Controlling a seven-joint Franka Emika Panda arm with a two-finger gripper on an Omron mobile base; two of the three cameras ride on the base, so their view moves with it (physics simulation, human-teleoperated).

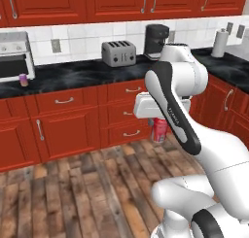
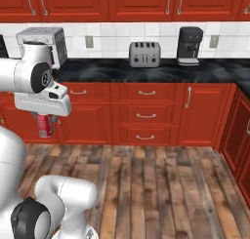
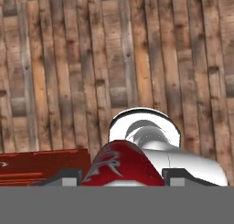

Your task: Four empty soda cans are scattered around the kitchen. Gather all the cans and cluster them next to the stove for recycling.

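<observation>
My gripper (image 1: 159, 124) hangs above the wood floor in front of the red lower cabinets, shut on a red soda can (image 1: 159, 131). In the right base view the same can (image 2: 45, 125) hangs upright under the white hand, with the gripper (image 2: 45, 120) around its top. In the hand view the can (image 3: 121, 163) sits between the two dark fingertips (image 3: 68, 176), floorboards beyond it. A purple-pink soda can (image 1: 23, 79) stands on the black counter at the far left, beside the toaster oven (image 1: 13, 57). The stove is out of view.
On the counter stand a silver toaster (image 1: 118, 53), a black coffee machine (image 1: 156, 39) and a paper towel roll (image 1: 220, 42). Red drawers and doors (image 2: 146, 116) line the wall, and a side run of cabinets (image 2: 239, 135) closes the right. Wood floor (image 2: 156, 184) lies open ahead.
</observation>
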